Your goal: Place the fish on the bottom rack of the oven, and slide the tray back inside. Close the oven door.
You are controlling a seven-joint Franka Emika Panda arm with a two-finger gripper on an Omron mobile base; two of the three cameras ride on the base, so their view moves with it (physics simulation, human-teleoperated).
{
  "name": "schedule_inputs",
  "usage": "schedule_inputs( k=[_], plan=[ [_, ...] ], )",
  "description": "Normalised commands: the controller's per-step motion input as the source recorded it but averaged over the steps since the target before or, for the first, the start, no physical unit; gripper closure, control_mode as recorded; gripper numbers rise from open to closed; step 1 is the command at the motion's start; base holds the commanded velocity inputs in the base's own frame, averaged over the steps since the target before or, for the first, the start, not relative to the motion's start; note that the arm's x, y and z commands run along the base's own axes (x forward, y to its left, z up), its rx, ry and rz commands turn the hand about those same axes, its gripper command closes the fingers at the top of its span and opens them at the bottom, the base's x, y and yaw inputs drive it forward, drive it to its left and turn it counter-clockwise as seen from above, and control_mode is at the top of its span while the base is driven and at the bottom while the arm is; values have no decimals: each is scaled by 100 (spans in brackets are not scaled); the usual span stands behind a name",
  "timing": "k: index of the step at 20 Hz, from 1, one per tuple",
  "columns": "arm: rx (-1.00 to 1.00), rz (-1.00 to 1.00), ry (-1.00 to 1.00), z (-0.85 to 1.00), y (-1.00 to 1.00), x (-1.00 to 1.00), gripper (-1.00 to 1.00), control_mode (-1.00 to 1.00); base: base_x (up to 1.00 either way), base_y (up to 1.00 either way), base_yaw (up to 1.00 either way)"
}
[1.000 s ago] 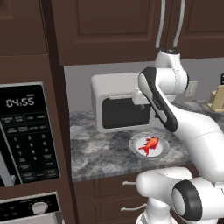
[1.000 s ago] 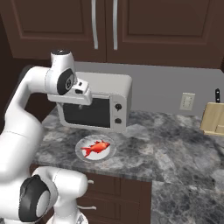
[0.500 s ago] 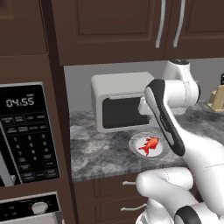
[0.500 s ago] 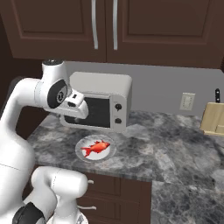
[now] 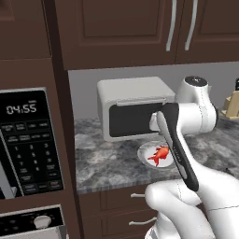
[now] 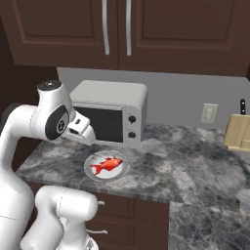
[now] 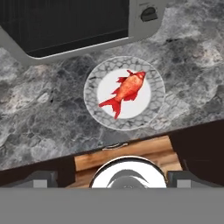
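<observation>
Hand view: fish (image 7: pixel 125 92) lying flat at centre of round white plate (image 7: pixel 95 109), long axis diagonal, head toward upper right toward toaster oven corner knob, tail toward lower left. Plate on grey marbled counter (image 7: pixel 39 118), just in front of the white toaster oven. Finger tips (image 7: pixel 41 178) low at bottom edge, spread wide, gripping nothing, well above the fish. Right base view: fish (image 6: pixel 107 165) on plate (image 6: pixel 93 172), head pointing right, tail left; arm wrist (image 6: pixel 80 130) hanging above plate's left side. Left base view: fish (image 5: pixel 160 154) partly behind arm link.
</observation>
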Motion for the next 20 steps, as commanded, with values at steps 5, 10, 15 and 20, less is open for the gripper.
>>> schedule_inputs(
  k=[5,10,15,20],
  plan=[
    [0,-12,-8,-23,0,-13,-100,-100,0,0,0],
    [0,-15,4,-8,-15,-8,-100,-100,0,0,0],
    [1,-22,4,-9,-9,19,-100,-100,0,0,0],
    [18,-13,9,-21,-23,24,-100,-100,0,0,0]
  ],
)
